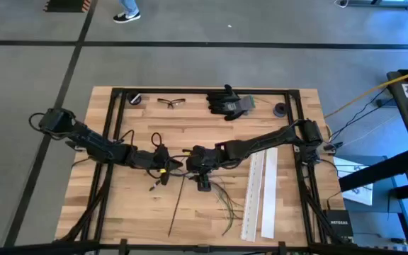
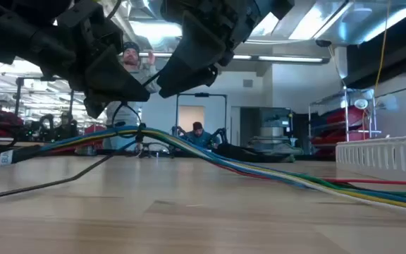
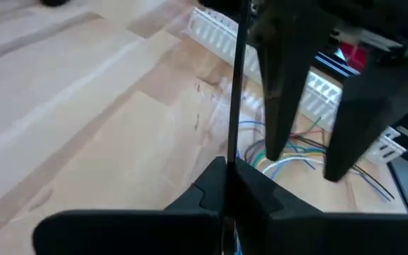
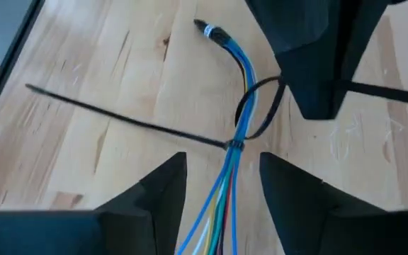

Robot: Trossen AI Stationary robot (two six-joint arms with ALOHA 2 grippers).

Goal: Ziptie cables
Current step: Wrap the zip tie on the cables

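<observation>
The job looks roughly half done. The cables (image 4: 244,117) are gathered into one bundle lying near the middle of the table (image 1: 119,205), a little toward 6 o'clock. Their loose ends fan out toward 5 o'clock, and one end is bound together, tipped by a small dark cap.

A black ziptie (image 4: 119,117) already goes around the bundle. Its head sits against the wires, and its long tail trails across the wood toward 7 o'clock in the high view. The loop of a second tie is not snug: the right wrist view shows it bulging well clear of the wires on one side. As I judge it, what is left is to pull the loop tight. The pictures show two ties.

The left gripper (image 3: 227,166) sits just at 9 o'clock of the bundle. Its fingers are pressed together on a thin black strip that seems to be part of the second ziptie, though I cannot trace which end.

The right gripper (image 4: 222,159) hangs over the bundle from the 3 o'clock side. Its fingers are spread with the wires running through the gap, gripping nothing.

Two white slotted strips (image 1: 259,191) lie at 4 o'clock, well apart from the work. Glasses (image 1: 171,102) and gloves (image 1: 229,103) lie at 12 o'clock.
</observation>
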